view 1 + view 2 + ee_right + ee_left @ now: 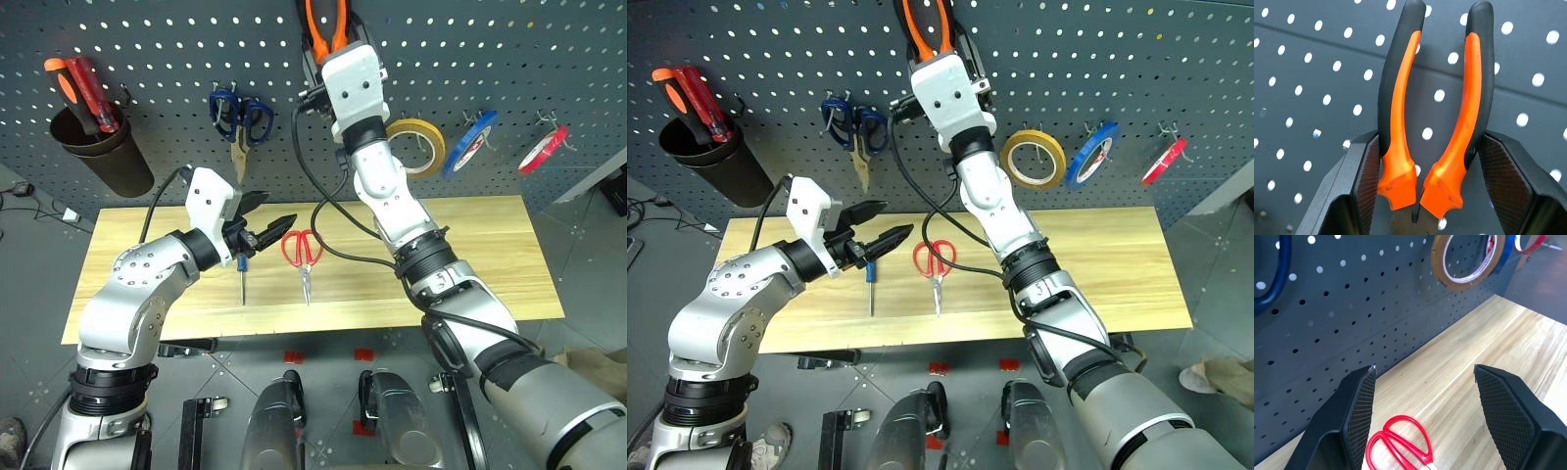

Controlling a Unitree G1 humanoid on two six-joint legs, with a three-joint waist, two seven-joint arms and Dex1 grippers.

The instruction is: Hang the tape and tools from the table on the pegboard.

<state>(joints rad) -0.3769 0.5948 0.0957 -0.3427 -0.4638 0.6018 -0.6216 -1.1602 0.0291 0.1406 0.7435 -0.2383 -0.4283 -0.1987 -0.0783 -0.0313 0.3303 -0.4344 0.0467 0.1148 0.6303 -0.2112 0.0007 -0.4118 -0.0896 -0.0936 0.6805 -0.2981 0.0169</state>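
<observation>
Two fingers of the right gripper [1420,161] clamp the pliers [1435,107], handles toward the pegboard [1312,58]

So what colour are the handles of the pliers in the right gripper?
Orange with black outer grips; the pliers show best in the right wrist view.

Workshop, grey pegboard [147,39] w/ hung tools, tape rolls, wood table [470,255]

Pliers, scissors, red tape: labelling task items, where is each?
pliers [1400,112], right wrist view, on the orange handle.
scissors [295,247], left eye view, on a red handle loop.
red tape [1167,160], right eye view, on the ring's band.
</observation>
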